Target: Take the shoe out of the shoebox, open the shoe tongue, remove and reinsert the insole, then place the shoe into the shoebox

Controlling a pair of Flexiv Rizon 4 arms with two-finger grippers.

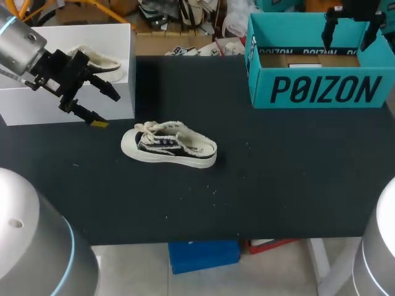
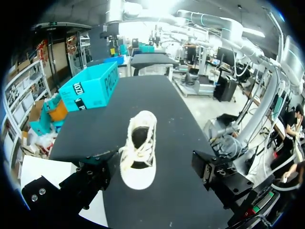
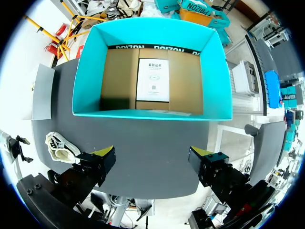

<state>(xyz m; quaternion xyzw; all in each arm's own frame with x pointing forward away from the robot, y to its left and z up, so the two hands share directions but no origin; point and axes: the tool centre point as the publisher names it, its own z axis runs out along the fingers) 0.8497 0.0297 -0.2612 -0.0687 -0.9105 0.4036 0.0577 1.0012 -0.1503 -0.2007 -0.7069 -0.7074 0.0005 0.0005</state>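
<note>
The shoe [image 1: 170,146] stands upright on its sole on the table [image 1: 278,179], left of the middle, out of the shoebox [image 1: 315,89]. Its toe points to the left edge and its open heel to the right. It has a white sole, a dark upper and cream laces.

The left gripper [image 1: 102,108] hangs just left of the shoe, apart from it, with its 2 fingers spread wide and nothing between them. In the left wrist view the shoe [image 2: 139,152] lies just ahead of that gripper [image 2: 155,163], toe toward it.

The teal shoebox sits at the far right corner, open side up. In the right wrist view it [image 3: 152,114] holds only a white sheet [image 3: 153,80] on its cardboard floor. The right gripper [image 1: 350,31] hangs above it, fingers also wide apart and empty.

A white box [image 1: 68,105] stands at the far left corner, with a 2nd pale shoe [image 1: 102,61] on it.
</note>
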